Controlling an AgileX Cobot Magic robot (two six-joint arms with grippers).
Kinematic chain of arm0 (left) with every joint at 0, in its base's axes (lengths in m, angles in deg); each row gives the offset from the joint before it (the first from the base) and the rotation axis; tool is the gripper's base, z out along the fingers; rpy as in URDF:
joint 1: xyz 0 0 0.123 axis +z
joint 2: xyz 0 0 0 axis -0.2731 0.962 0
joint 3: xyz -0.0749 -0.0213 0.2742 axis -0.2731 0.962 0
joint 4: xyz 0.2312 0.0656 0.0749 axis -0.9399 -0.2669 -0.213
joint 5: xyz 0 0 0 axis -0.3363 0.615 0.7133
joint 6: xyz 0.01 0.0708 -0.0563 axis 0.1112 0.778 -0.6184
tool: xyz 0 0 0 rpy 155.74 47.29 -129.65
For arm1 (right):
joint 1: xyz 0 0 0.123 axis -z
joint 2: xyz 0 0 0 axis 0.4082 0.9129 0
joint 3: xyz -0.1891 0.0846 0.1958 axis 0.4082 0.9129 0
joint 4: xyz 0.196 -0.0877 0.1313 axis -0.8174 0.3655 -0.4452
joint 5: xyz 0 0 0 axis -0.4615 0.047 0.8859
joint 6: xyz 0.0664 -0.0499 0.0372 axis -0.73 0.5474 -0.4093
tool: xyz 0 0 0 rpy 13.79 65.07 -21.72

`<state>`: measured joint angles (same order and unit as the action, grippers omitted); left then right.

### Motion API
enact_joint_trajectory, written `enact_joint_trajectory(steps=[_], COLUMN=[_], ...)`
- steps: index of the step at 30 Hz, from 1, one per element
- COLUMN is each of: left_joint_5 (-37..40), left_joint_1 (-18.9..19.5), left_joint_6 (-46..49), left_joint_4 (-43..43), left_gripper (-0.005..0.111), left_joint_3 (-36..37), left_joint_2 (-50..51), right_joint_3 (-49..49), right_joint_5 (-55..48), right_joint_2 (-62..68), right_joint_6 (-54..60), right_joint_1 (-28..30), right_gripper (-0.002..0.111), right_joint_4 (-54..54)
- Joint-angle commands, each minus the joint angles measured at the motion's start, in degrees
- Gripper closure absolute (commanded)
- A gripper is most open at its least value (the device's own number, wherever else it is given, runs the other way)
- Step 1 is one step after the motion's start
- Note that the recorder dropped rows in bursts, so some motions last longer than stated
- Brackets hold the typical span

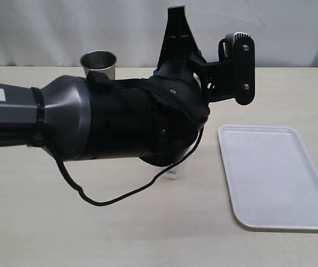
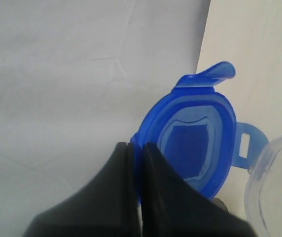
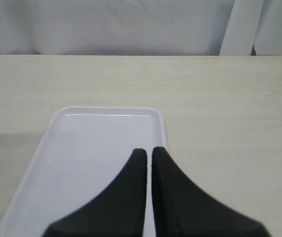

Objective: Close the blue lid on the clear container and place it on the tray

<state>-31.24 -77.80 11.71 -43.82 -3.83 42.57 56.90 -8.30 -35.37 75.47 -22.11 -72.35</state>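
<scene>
In the left wrist view my left gripper (image 2: 136,145) is shut on the edge of the blue lid (image 2: 195,140). The lid is held in the air with its flap tabs sticking out. The rim of the clear container (image 2: 274,190) shows just beside the lid. In the exterior view the left arm hides most of the clear container (image 1: 172,173); only its base with the barcode label shows under the arm. The white tray (image 1: 276,175) lies flat to the container's right. My right gripper (image 3: 148,150) is shut with nothing in it, hovering short of the tray (image 3: 91,158).
A grey steel cup (image 1: 98,62) stands at the back, left of the container. A black cable (image 1: 100,201) loops below the left arm. A pale curtain hangs behind the table's far edge.
</scene>
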Motion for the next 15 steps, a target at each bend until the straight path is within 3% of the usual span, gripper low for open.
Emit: enact_joint_trajectory(steps=[1,15], left_joint_5=[1.30,2.90], left_joint_1=[-0.90,-2.06], left_joint_6=[-0.60,-6.67], left_joint_4=[0.11,-4.86], left_gripper=[0.107,0.107], left_joint_3=[0.49,6.07], left_joint_2=[-0.41,-0.86], right_joint_3=[0.14,0.14], right_joint_5=[0.11,0.11], right_joint_2=[-0.23,-0.23], right_joint_6=[0.19,0.19], right_joint_1=[-0.11,-0.11], right_gripper=[0.104,0.104], right_joint_4=[-0.07,-0.07])
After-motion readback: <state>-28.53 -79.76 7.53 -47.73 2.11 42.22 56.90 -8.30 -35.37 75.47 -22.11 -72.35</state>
